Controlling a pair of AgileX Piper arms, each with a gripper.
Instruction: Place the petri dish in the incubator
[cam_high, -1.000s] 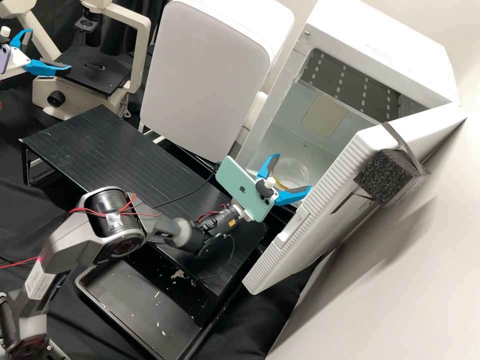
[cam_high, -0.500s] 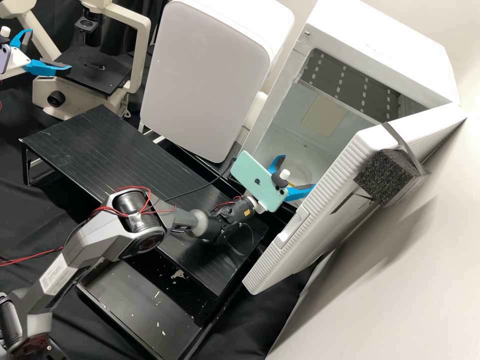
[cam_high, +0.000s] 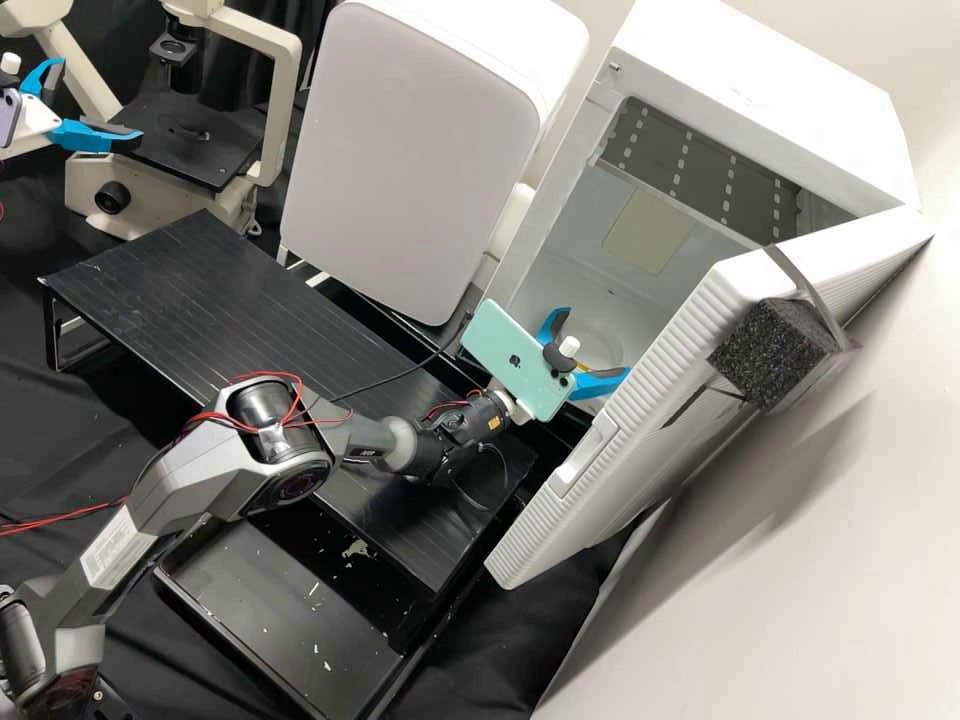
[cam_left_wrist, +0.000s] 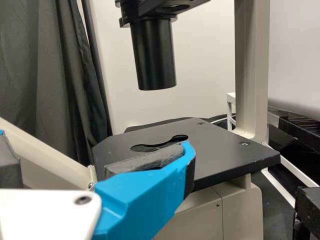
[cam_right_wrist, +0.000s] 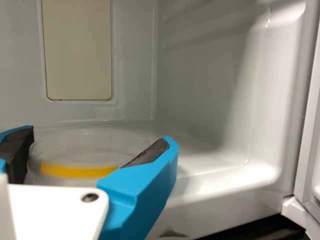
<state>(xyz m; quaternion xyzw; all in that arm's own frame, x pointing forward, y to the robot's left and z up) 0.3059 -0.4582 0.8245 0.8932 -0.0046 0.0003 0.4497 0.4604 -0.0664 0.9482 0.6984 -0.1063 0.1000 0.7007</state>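
We have our right gripper (cam_high: 596, 342) open, its fingers spread around the near part of the dish (cam_right_wrist: 77, 171); if they touch it, we cannot tell. The dish sits on the floor inside the incubator (cam_high: 760, 70). Our left gripper (cam_high: 100, 98) is also open, near the microscope (cam_high: 282, 110).

The right arm (cam_high: 235, 465) extends rightward from near left, right gripper (cam_high: 594, 345) spread wide; far left, the left gripper (cam_high: 100, 100) also spreads.
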